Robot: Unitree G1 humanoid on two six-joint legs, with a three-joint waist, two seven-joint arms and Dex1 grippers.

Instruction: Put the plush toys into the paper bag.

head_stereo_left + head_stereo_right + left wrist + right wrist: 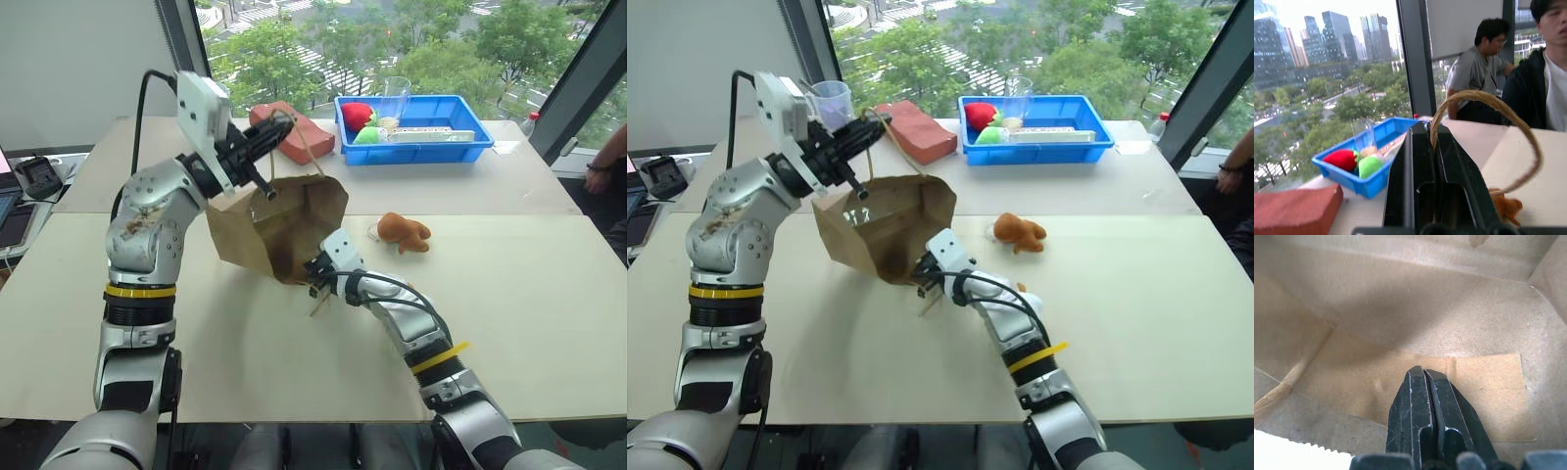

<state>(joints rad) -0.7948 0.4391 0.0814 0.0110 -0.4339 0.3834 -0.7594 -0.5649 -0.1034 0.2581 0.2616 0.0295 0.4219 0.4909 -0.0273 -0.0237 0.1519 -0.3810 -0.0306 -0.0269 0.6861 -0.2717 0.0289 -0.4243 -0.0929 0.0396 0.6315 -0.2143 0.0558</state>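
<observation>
Left hand [272,140] is clamped on the string handle [1484,98], lifting the paper bag [279,230] above the table [509,294]. Right hand [1425,396] sits inside the bag, fingers closed, empty. Best to spread the mouth wide. Bag mouth faces the robot. Orange plush toy [404,232] lies just beside the bag, long axis across the table.

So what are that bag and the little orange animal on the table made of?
The bag looks like matte brown kraft paper: it creases stiffly, and its handle looks like twisted cord. The orange animal seems to be soft plush fabric, fuzzy and lumpy, though its filling can't be judged.
</observation>
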